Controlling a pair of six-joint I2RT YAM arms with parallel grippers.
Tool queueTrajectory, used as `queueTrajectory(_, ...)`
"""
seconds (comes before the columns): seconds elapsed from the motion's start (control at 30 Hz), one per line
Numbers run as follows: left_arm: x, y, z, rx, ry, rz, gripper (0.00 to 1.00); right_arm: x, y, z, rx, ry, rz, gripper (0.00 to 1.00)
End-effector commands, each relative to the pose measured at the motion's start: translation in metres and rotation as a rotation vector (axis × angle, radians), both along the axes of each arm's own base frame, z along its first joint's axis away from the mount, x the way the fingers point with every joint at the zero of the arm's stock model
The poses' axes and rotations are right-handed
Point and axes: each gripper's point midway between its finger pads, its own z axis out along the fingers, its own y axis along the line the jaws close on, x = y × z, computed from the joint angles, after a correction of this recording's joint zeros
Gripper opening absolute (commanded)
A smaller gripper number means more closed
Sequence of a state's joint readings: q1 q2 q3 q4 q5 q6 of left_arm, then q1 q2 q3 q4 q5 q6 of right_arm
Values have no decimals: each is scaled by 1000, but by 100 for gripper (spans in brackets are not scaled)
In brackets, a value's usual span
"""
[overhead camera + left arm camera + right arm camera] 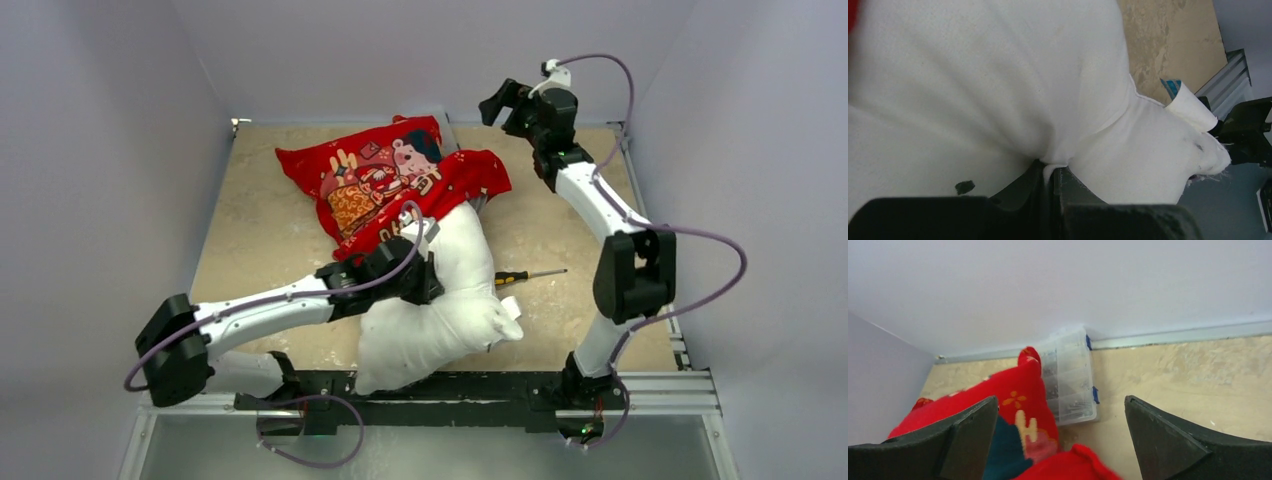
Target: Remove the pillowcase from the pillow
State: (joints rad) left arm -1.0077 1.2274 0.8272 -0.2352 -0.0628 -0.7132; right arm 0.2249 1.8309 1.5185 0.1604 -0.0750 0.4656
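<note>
Fold of plump white rectangular pillow (440, 310) pinched in my left pincer (1052, 175); its far end lies under the bright red printed fabric pillowcase (390, 175). My right pincer (500, 100) hangs spread, raised, well apart from both.

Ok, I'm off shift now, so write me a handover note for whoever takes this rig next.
Left gripper: shut on a fold of the pillow, near its middle.
Right gripper: open, empty, raised at the far right.
Pillowcase: bunched at the far centre, seemingly over the pillow's far end.
Done: most of the pillow is out, lying towards the arm bases.
Left: pull the last part free of the red cover.
</note>
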Motion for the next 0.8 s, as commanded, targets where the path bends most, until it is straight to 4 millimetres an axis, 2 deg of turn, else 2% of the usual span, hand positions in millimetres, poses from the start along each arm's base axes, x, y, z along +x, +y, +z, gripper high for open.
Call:
queueTrajectory(0.0,15,-51,22,-125,-48,-70,0,-34,-16,61,-10,-143,-74,99)
queueTrajectory(0.07,27,-63,24,-136,-56,-61,1,-51,-16,61,-16,-136,-86,99)
queueTrajectory(0.17,42,-81,32,-183,-75,-64,9,-77,-10,61,-23,-126,-85,99)
queueTrajectory(0.3,57,-90,39,-229,-54,-60,31,-113,11,60,-18,-103,-57,99)
queueTrajectory(0.4,60,-83,54,-262,-65,-49,45,-137,22,54,-6,-74,-25,99)
queueTrajectory(0.53,65,-48,69,-247,-104,37,52,-161,17,46,-5,-42,-26,99)
queueTrajectory(0.67,69,11,61,-187,-95,172,55,-185,17,38,-11,-6,3,99)
queueTrajectory(0.77,76,55,66,-169,-121,293,57,-203,31,22,-25,55,45,99)
